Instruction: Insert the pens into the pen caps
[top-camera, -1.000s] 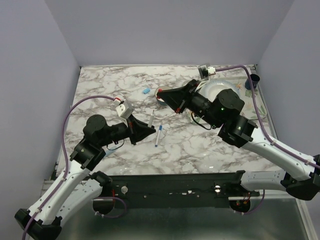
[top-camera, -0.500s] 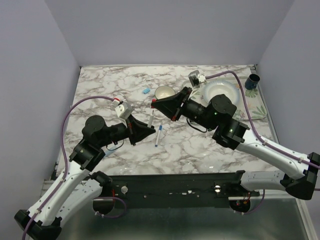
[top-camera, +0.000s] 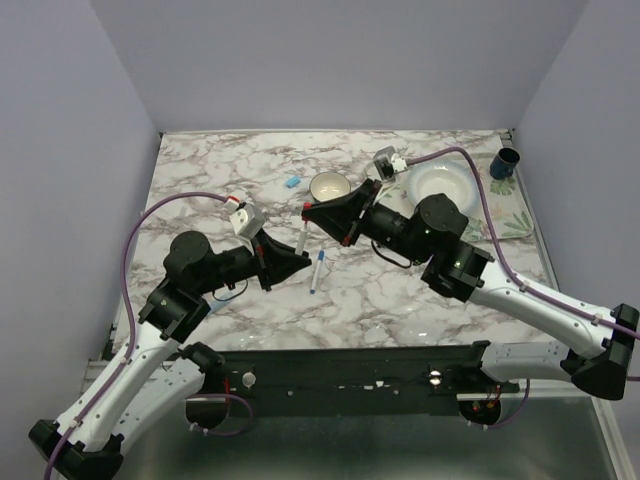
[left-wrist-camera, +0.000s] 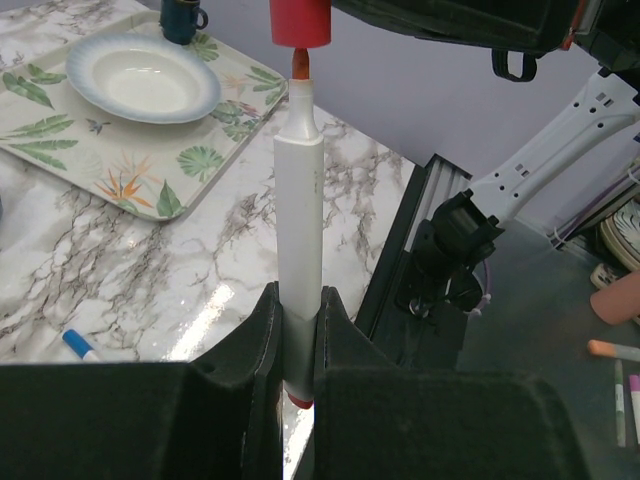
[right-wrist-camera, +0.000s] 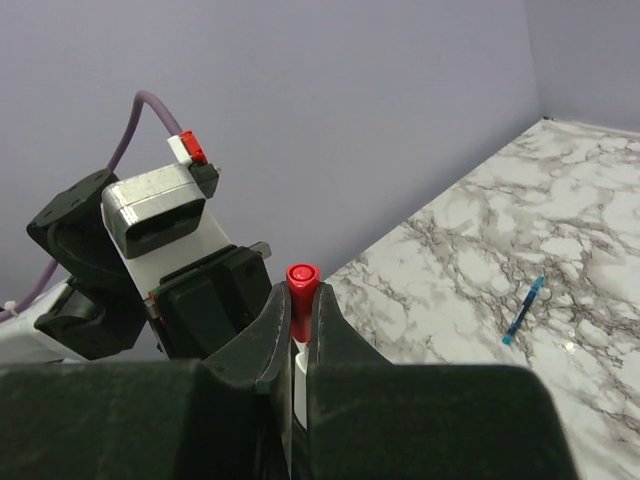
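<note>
From above, you see the two arms meeting over the middle of the tabletop (top-camera: 420, 300). The left pincer (top-camera: 298, 246) and the right pincer (top-camera: 312, 208) sit nose to nose, with only a sliver of the white pen (top-camera: 302, 233) showing between them. The cap is hard to make out from there.

Your left wrist view fills that in. The left pincer (left-wrist-camera: 298, 315) is pinching the pen (left-wrist-camera: 299, 200) low on its white barrel and holding it upright. The pen's red tip is right at the mouth of the red cap (left-wrist-camera: 300, 22) directly above it. You cannot tell how far the tip has gone in. Behind the pen, the same view shows the leaf-patterned tray (left-wrist-camera: 200, 160) carrying a plate (left-wrist-camera: 205, 95) and a dark blue cup (left-wrist-camera: 182, 18).

Your right wrist view gives the other side. The right pincer (right-wrist-camera: 296, 320) is pressed onto the red cap (right-wrist-camera: 301, 285), whose closed end faces the camera. A strip of the white barrel shows in the gap beyond it.

A second pen (top-camera: 317, 270) with a blue end lies loose on the tabletop just beside the pincers. It shows in your left wrist view too (left-wrist-camera: 78, 345) (right-wrist-camera: 524, 310).

The overhead view and your right wrist view show you the blue cap (top-camera: 292, 182), which lies farther back and apart from both pincers, with a bowl (top-camera: 330, 186) near it.
</note>
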